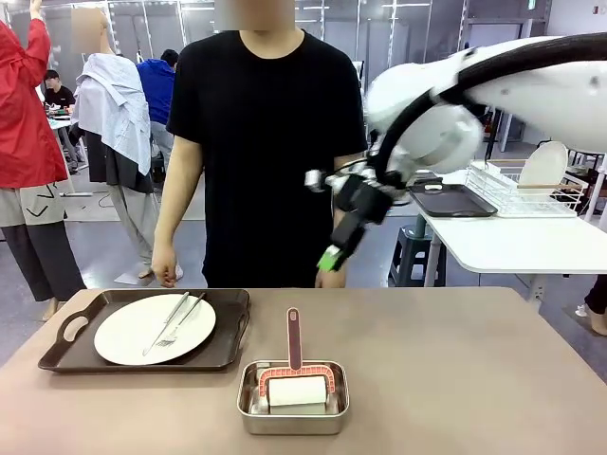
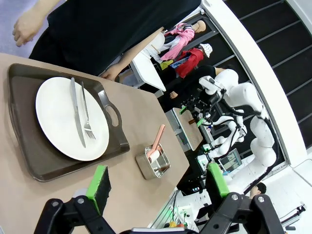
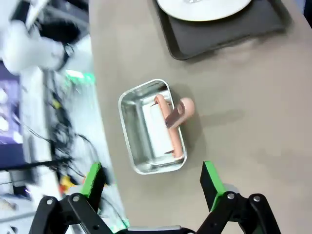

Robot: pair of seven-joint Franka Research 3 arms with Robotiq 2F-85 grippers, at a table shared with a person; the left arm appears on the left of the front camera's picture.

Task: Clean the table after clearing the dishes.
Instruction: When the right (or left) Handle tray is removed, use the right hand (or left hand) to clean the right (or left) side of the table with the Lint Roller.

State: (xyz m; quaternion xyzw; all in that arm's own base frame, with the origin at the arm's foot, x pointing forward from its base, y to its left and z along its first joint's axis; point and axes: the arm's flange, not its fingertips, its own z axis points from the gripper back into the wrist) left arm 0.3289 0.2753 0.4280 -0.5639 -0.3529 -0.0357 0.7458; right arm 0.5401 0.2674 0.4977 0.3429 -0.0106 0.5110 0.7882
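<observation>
Beige-tan matte table (image 1: pixel 455 379): dark brown handled tray (image 1: pixel 230 318) w/ round white plate (image 1: pixel 128 334), silver fork+knife (image 1: pixel 175 320), sits near left. Right gripper (image 3: pixel 151 178) & left gripper (image 2: pixel 157 180) both wide open, empty. Best lift tray by handles, kept level so nothing slides.

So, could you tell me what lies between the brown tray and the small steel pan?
Nothing: in the front view, the table between the tray and the pan is bare, and the left wrist view agrees.
</observation>
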